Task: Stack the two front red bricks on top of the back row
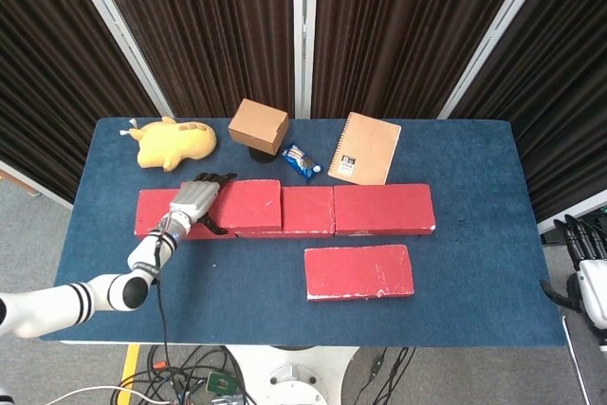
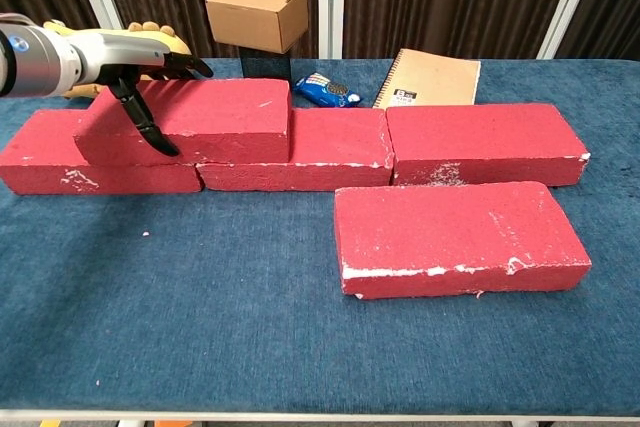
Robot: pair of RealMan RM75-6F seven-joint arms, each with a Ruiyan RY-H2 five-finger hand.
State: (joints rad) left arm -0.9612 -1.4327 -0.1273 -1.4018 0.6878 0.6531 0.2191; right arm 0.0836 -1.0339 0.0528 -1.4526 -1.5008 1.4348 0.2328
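Left hand (image 2: 140,72) clamped on the stacked red brick (image 2: 195,117), seemingly resting across two back row bricks (image 2: 300,152). Could tip it off on a careless release. Remaining front brick (image 2: 455,237) lying alone on the surface (image 2: 200,327). Right hand (image 1: 583,253) idle off-edge, posture unclear.

place: robot test lab | shown by: blue-clothed table (image 1: 474,301) ringed by dark pleated curtains (image 1: 379,26) | loose cables (image 1: 190,372) seen on grey floor beneath
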